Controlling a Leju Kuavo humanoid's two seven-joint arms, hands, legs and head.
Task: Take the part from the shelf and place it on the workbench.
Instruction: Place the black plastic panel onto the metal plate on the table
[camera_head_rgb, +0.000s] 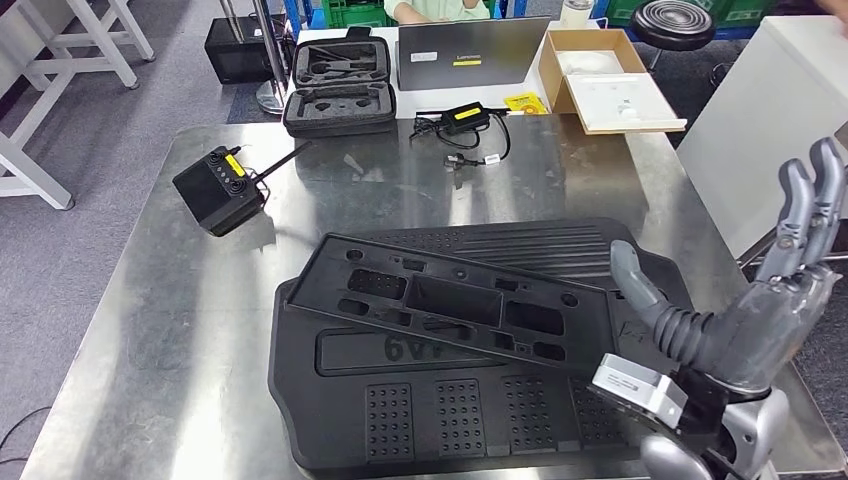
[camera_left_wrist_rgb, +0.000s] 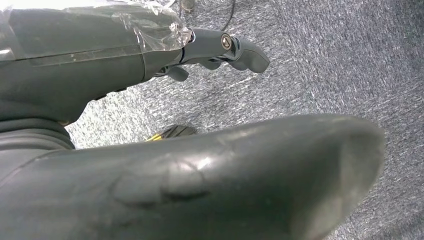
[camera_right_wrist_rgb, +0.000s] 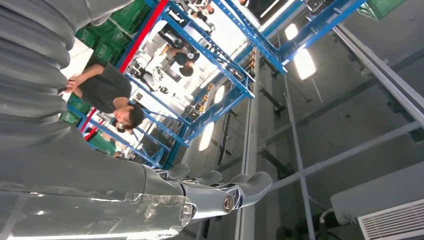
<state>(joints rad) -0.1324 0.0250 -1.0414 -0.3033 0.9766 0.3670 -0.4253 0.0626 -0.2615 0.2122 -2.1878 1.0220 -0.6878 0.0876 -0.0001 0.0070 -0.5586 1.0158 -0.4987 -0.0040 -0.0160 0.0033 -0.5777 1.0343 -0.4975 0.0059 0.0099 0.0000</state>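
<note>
A long black plastic frame part (camera_head_rgb: 450, 300) with several cut-outs lies slanted on top of a larger black ribbed panel (camera_head_rgb: 460, 410) on the steel workbench (camera_head_rgb: 150, 300). My right hand (camera_head_rgb: 770, 300) is raised above the bench's right front corner, just right of the parts. Its fingers (camera_head_rgb: 810, 200) point up and spread, the thumb (camera_head_rgb: 640, 285) reaches toward the frame part, and it holds nothing. The right wrist view shows the same hand (camera_right_wrist_rgb: 210, 192) stretched out against the ceiling. In the left wrist view my left hand (camera_left_wrist_rgb: 100, 60) hangs over grey carpet, fingers (camera_left_wrist_rgb: 235, 47) extended and empty.
On the bench's far left sits a small black box (camera_head_rgb: 220, 188) with a yellow label. Behind it are an open black case (camera_head_rgb: 340, 85), a laptop (camera_head_rgb: 470, 52), a charger with cable (camera_head_rgb: 465, 125) and a cardboard box (camera_head_rgb: 605, 80). A white cabinet (camera_head_rgb: 770, 110) stands to the right.
</note>
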